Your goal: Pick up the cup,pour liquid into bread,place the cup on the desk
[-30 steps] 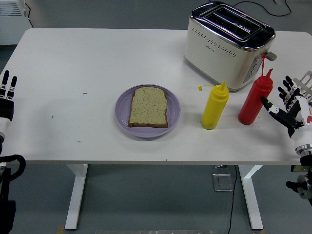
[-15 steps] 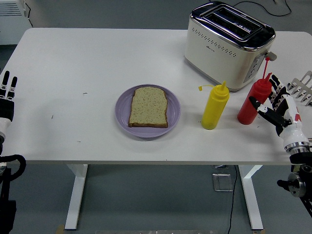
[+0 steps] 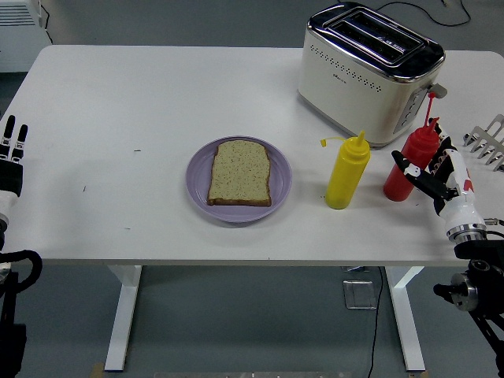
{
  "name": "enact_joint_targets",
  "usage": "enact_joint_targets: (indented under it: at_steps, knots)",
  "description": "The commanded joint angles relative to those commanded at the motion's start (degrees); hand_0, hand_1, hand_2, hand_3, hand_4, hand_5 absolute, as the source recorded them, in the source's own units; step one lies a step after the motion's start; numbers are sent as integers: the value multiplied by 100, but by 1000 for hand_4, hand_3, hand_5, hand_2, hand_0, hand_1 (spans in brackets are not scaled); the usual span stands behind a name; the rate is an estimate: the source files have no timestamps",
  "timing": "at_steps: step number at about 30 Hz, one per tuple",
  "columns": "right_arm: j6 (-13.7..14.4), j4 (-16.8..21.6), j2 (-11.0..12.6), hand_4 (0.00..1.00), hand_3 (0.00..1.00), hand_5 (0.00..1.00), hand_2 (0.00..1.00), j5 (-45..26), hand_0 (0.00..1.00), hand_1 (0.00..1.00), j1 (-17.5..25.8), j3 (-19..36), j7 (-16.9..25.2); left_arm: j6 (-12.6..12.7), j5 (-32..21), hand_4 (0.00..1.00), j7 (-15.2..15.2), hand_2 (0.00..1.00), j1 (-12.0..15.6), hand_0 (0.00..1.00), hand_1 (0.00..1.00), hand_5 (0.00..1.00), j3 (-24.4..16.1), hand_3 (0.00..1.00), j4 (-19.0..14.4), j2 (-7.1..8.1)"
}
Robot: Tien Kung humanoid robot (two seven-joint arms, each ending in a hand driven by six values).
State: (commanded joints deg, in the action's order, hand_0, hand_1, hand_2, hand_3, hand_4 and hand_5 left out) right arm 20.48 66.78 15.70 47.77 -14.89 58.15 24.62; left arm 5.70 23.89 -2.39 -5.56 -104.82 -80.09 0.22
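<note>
A red squeeze bottle (image 3: 417, 146) stands upright on the white table at the right, in front of the toaster. My right hand (image 3: 425, 167) is open against its right side: the thumb crosses the front of the bottle and the fingers are spread along its far side. A slice of bread (image 3: 240, 172) lies flat on a purple plate (image 3: 197, 185) at the table's middle. Between plate and red bottle stands a yellow squeeze bottle (image 3: 347, 172). My left hand (image 3: 12, 153) rests at the table's left edge with straight fingers. No cup shows.
A cream and chrome toaster (image 3: 368, 71) sits at the back right, just behind both bottles. A metal rack (image 3: 488, 142) pokes in at the right edge. The table's near edge runs just below my right wrist.
My right hand has moved left and closed in on the red bottle, from beside it to thumb across its front. The bottle shifted slightly left. The left hand has stayed still.
</note>
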Motion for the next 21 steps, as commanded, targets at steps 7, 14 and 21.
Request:
enact_joint_targets:
  at_steps: [7, 14, 21]
  knots:
    - [401, -182, -73, 851, 732, 203, 602, -321, 719, 641, -188, -208, 153, 4, 0, 512, -2, 734, 12, 784, 735, 998, -12, 689, 0, -1]
    - [778, -297, -148, 679, 399, 26, 365, -798, 269, 269, -292, -311, 464, 4, 0, 513, -4, 734, 22, 784, 735, 998, 1, 689, 3, -4]
    - [950, -310, -156, 650, 386, 7, 304, -1207, 124, 180, -293, -322, 709, 5, 0, 512, -6, 734, 27, 784, 735, 998, 14, 689, 4, -1]
